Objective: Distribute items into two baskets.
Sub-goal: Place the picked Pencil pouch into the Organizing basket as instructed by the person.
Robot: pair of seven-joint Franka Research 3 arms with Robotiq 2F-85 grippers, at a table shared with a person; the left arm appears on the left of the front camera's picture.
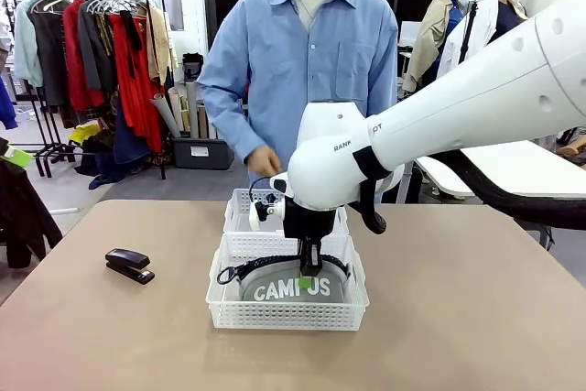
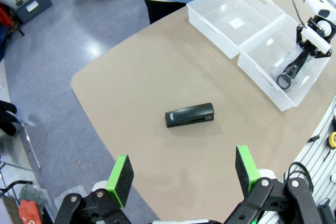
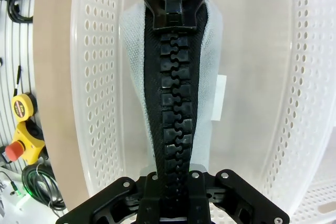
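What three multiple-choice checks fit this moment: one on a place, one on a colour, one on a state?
1. Where is the stapler?
A on the table; B in the person's hand; C in a pincer.
2. What colour is the pouch's lettering?
A black; B red; C white.
3. How does the right pincer stand?
A open over the stapler; B shut on the pouch; C shut on nothing.

Key:
1 A: it lies on the bare tabletop, apart from both pincers.
2 C: "CAMPUS" reads white on grey.
3 B: it clamps the pouch's zip edge inside the near basket.
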